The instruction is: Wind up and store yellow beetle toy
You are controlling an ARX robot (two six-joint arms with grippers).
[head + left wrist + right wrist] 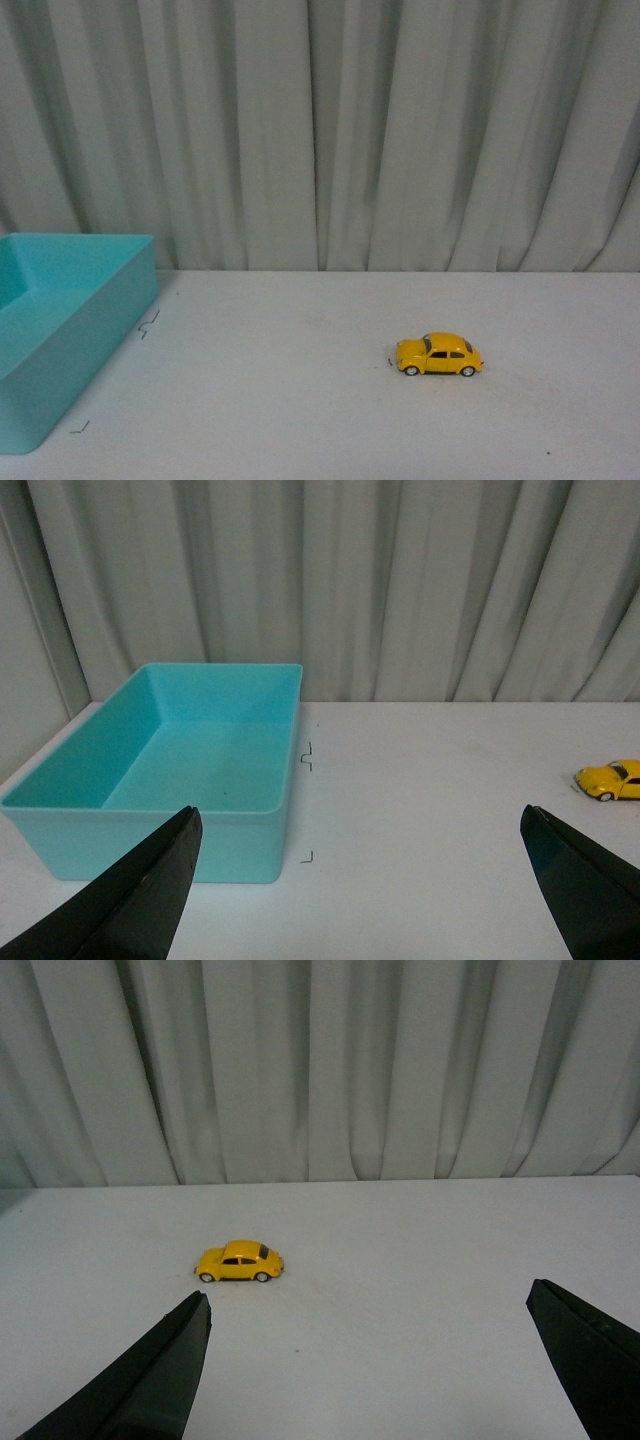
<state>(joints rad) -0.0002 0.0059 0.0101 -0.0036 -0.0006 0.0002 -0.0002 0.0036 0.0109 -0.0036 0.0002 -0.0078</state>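
Left gripper [358, 815] and right gripper [367, 1290] of mine both gape wide over the table [300, 420]; the yellow toy car [439, 355] stands well apart from the teal bin [90, 330].

The yellow beetle toy [240, 1262] is being shown side-on, standing on its wheels on the white table [420, 1250]. The right gripper [368, 1295] is being held wide apart over the table, with nothing being gripped between its dark fingers [160, 1380]. The toy is being seen just beyond one finger. The table's far edge is being backed by a pale pleated curtain [320, 1070].
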